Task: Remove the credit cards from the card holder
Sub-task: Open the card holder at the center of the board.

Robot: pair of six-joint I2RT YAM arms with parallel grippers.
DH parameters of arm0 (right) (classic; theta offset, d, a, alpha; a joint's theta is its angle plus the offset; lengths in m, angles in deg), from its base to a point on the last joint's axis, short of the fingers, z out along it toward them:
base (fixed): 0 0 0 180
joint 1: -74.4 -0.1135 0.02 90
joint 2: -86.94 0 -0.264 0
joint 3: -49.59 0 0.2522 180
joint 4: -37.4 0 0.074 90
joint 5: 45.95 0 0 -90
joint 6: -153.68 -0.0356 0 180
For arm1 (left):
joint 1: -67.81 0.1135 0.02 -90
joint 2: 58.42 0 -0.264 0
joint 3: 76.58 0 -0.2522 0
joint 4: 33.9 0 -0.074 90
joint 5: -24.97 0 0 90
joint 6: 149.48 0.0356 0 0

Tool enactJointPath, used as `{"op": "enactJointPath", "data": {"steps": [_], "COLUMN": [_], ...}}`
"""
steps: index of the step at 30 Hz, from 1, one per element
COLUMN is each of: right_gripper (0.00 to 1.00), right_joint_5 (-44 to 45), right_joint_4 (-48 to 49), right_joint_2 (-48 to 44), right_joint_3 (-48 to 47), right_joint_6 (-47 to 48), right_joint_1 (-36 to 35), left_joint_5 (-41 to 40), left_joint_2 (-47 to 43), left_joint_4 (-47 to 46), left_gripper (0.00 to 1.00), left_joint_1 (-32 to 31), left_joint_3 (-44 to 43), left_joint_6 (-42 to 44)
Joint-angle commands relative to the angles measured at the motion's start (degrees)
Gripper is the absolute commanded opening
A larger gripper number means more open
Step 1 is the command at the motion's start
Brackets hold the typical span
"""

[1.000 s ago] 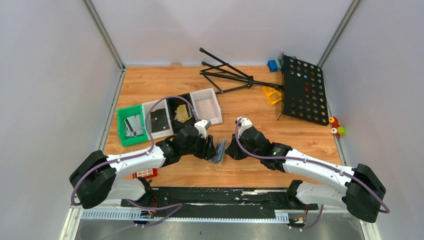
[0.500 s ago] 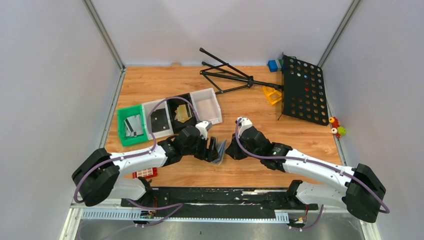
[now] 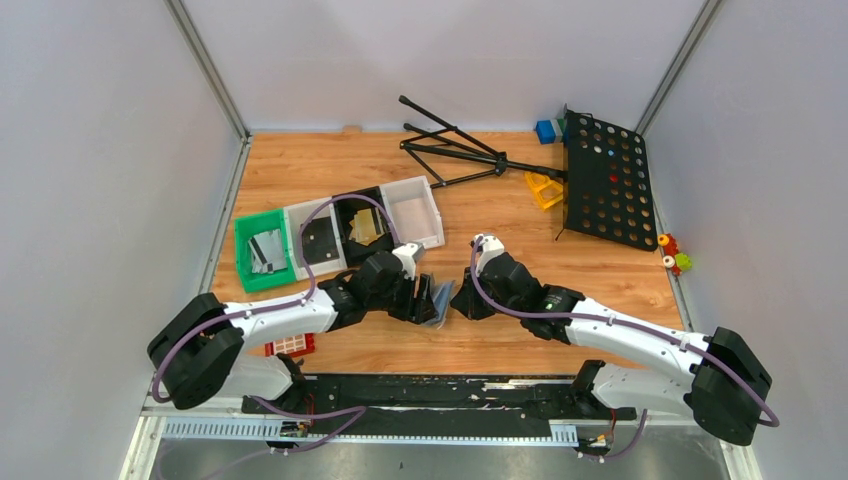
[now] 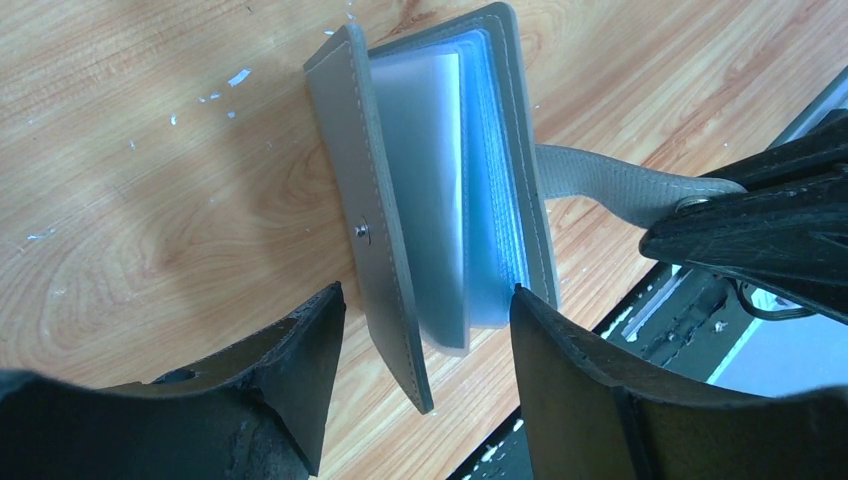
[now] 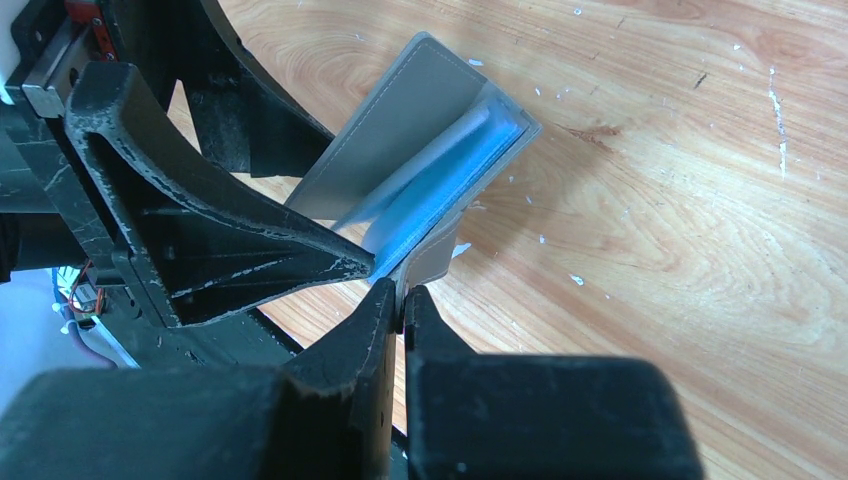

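The grey card holder [image 3: 437, 300] is held up off the bench [image 3: 320, 170] by the right gripper, between the 2 arms and just in front of the row of trays [image 3: 412, 210]. It is fanned open like a small book: stitched grey covers, a metal snap stud on the outer one, and clear, blue-tinted sleeves between them. The left fingers [image 4: 290, 360] are spread wide, 1 on either side of the holder's near end; I cannot tell whether they touch the covers. The right fingers [image 5: 400, 300] are pressed together on the holder's side tab [image 4: 600, 180], pinching it at the far end by its snap. Behind it, credit cards [image 3: 266, 250] lie in the trays: silvery-grey in the green one, black in the white one, gold in the black one. Against 1 second ago, the left fingers have opened wider and the left arm has shifted slightly right, while the right arm sits as it did.
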Motion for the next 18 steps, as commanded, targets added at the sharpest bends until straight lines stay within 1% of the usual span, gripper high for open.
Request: {"op": "enactJointPath", "data": {"steps": [1, 5, 9, 14, 18], "right_gripper": [0.00, 0.00, 0.00, 0.00, 0.00], "right_joint_5": [0.33, 0.32, 0.25, 0.24, 0.32], "right_joint_4": [1.34, 1.13, 0.91, 0.75, 0.45], "right_joint_2": [-0.54, -0.54, -0.54, -0.71, -0.72], "right_joint_3": [-0.99, -0.90, -0.95, -0.90, -0.92], "right_joint_6": [0.35, 0.35, 0.47, 0.53, 0.59], "right_joint_1": [0.19, 0.19, 0.22, 0.22, 0.19], "left_joint_5": [1.37, 0.77, -0.85, -1.35, -1.72], "left_joint_2": [-1.94, -2.48, -2.62, -2.48, -1.80], "left_joint_4": [-2.05, -2.11, -1.51, -1.71, -1.42], "left_gripper": [0.68, 0.68, 0.64, 0.56, 0.52], "left_joint_1": [0.34, 0.54, 0.63, 1.11, 1.20], "left_joint_3": [-1.31, -0.89, -0.59, -0.01, 0.04], "left_joint_6": [-1.51, -2.22, -2.62, -3.16, -2.95]}}
